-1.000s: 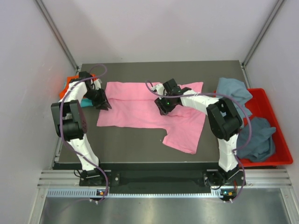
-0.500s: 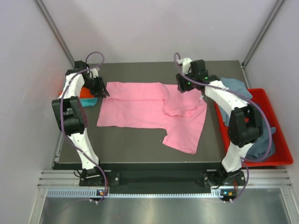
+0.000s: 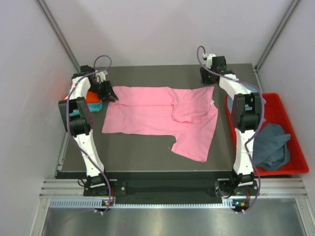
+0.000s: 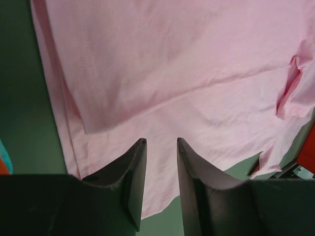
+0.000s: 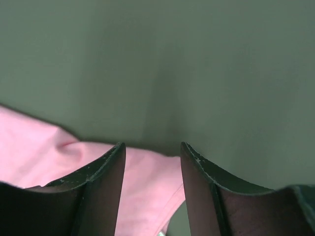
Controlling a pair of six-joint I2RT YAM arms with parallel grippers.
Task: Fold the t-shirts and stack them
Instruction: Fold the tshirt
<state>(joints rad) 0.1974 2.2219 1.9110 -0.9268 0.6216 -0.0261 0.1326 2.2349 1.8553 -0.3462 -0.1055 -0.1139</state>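
A large pink t-shirt [image 3: 147, 115] lies spread on the dark table, with a sleeve folded over at its far right part. My left gripper [image 3: 111, 95] hovers at the shirt's far left corner, jaws open and empty; in the left wrist view the gripper [image 4: 161, 141] is over pink cloth [image 4: 172, 73]. My right gripper [image 3: 207, 81] is at the shirt's far right corner, open and empty; in the right wrist view the gripper [image 5: 152, 145] is above the pink corner [image 5: 142, 187]. Orange [image 3: 90, 98] and teal [image 3: 93, 106] shirts lie at the left edge.
A red plastic bin [image 3: 288, 125] stands off the table's right edge and holds a grey-blue shirt [image 3: 273, 145]. Another grey-blue piece [image 3: 259, 100] hangs over the bin's far end behind the right arm. Bare table [image 3: 147, 157] lies in front of the pink shirt.
My right arm has swung from the middle of the pink shirt out to its far right corner, leaving the sleeve folded there. My left gripper has shifted slightly back at the far left corner.
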